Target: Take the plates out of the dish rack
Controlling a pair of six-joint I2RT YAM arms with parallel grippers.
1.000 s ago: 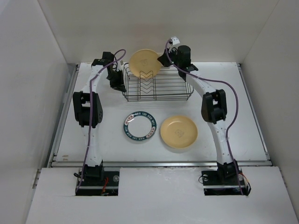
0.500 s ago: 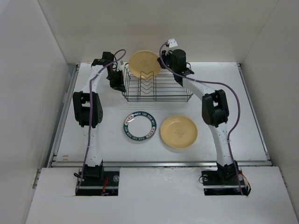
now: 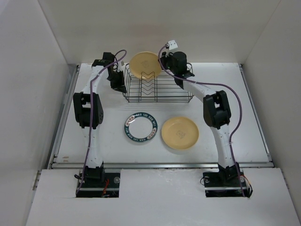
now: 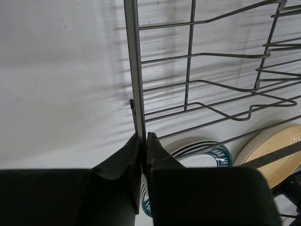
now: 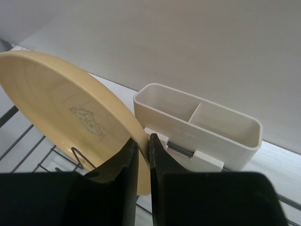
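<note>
Near: teal-rimmed plate [image 3: 140,127] and yellow plate [image 3: 180,133] lie flat on the table [image 3: 244,117]. Behind: left gripper [image 4: 142,137], jaws pinching a dish rack [image 3: 160,89] wire. Farthest: right gripper [image 5: 142,141], jaws narrow on the upright plate [image 5: 70,103], which stands in the rack. Likely next: lift straight up, clear of the rack.

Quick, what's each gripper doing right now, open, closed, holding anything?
Left gripper: closed on a side wire of the dish rack.
Right gripper: closed on the yellow plate rim.

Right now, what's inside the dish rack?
One yellow plate at the far-left corner, right gripper closed on its rim. Its bottom edge shows among the rack wires.
</note>
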